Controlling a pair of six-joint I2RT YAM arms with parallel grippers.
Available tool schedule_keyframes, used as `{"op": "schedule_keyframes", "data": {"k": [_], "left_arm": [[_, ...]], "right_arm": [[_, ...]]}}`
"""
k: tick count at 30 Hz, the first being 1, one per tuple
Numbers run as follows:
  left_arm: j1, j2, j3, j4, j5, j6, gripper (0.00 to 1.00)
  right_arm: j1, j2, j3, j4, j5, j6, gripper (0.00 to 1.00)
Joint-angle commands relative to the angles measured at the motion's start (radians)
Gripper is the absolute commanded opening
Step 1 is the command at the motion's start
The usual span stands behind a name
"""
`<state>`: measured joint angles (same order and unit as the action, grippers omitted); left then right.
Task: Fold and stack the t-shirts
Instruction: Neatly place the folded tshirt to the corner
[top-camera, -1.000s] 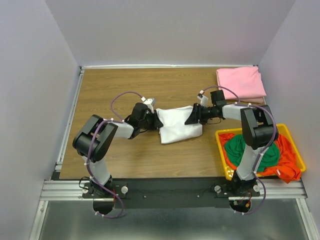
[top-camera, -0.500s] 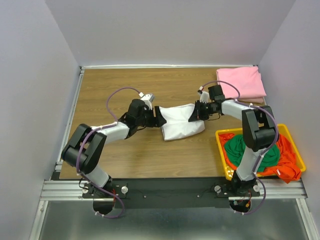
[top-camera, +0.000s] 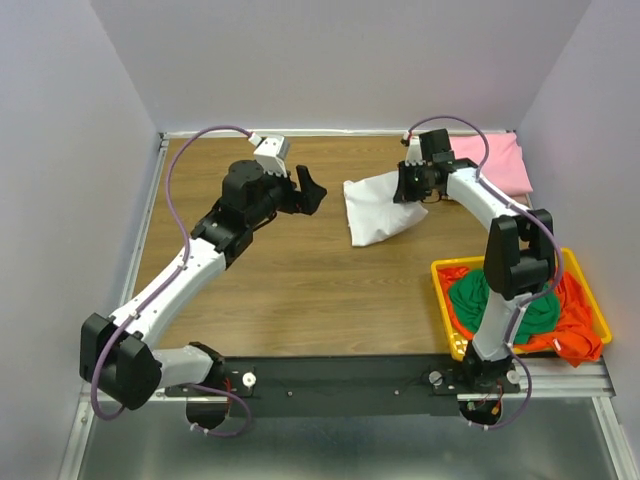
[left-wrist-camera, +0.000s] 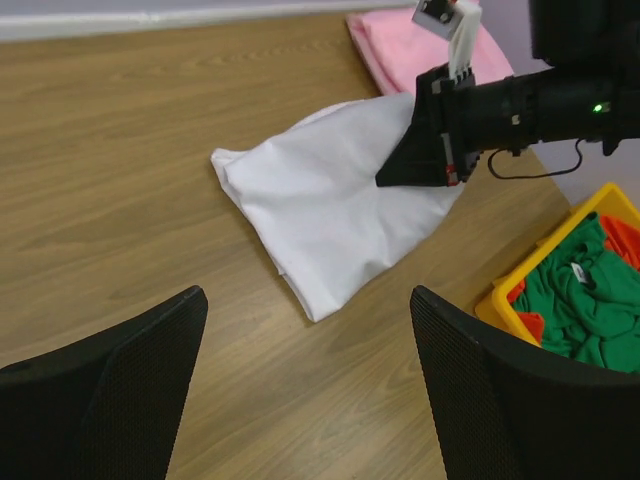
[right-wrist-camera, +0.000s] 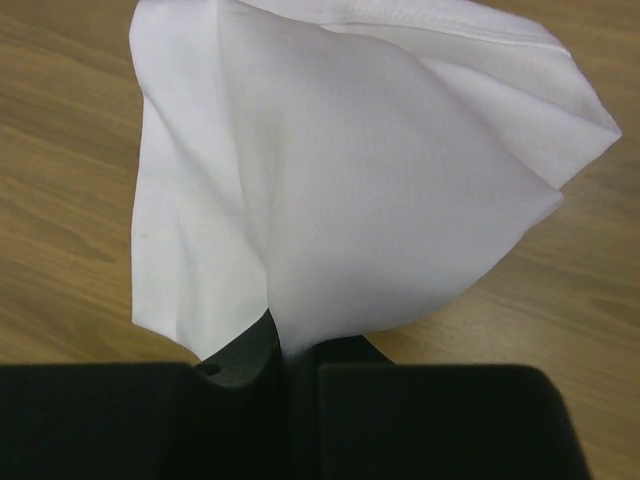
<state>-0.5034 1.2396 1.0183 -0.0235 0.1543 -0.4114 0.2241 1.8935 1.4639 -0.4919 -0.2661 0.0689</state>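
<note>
Wood table (top-camera: 300, 290) bears a near basket (top-camera: 441, 300) holding a green shirt (top-camera: 475, 295) and an orange shirt (top-camera: 575, 335). Farther out the left arm reaches long, left gripper (top-camera: 312, 190) spread wide and empty, while the right gripper (top-camera: 406, 186) pinches one end of the rumpled white shirt (top-camera: 375, 212) mid-table. Behind lies a folded pink shirt (top-camera: 495, 160).

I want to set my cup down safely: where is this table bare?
Widest bare table: on the near side of the white t-shirt, between the left arm and the yellow basket. A narrower strip runs along the back edge, between the open left tool and right tool. Crowded: the right side, with the pink t-shirt and basket.
</note>
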Motion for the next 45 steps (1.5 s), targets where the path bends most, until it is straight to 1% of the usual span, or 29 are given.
{"op": "schedule_keyframes", "data": {"k": [1,4,6,7,9,15,20,29,38,45], "left_arm": [[0.006,-0.003,0.094,-0.147,-0.067,0.117,0.91],[0.016,0.004,0.077,-0.151,-0.094,0.129,0.91],[0.025,0.001,0.042,-0.109,-0.056,0.122,0.91],[0.029,0.004,0.022,-0.104,-0.008,0.115,0.91],[0.035,0.012,0.017,-0.107,0.011,0.115,0.91],[0.046,0.030,0.016,-0.110,-0.002,0.141,0.91],[0.068,0.024,0.005,-0.102,-0.012,0.143,0.91],[0.089,0.044,0.002,-0.102,0.001,0.143,0.91],[0.101,0.050,0.002,-0.105,0.001,0.143,0.91],[0.105,0.060,0.000,-0.105,0.002,0.141,0.91]], "right_arm": [[0.000,0.062,0.107,-0.102,0.139,-0.101,0.01],[0.000,0.111,0.171,-0.135,0.203,-0.144,0.01],[0.000,0.148,0.203,-0.158,0.243,-0.175,0.00],[0.000,0.160,0.234,-0.174,0.286,-0.197,0.00],[-0.002,0.180,0.260,-0.185,0.326,-0.224,0.00],[-0.009,0.251,0.386,-0.209,0.447,-0.305,0.00],[-0.020,0.272,0.460,-0.212,0.539,-0.360,0.00],[-0.060,0.285,0.622,-0.212,0.548,-0.417,0.00],[-0.109,0.260,0.653,-0.231,0.542,-0.462,0.00],[-0.144,0.263,0.734,-0.257,0.538,-0.485,0.01]]}}
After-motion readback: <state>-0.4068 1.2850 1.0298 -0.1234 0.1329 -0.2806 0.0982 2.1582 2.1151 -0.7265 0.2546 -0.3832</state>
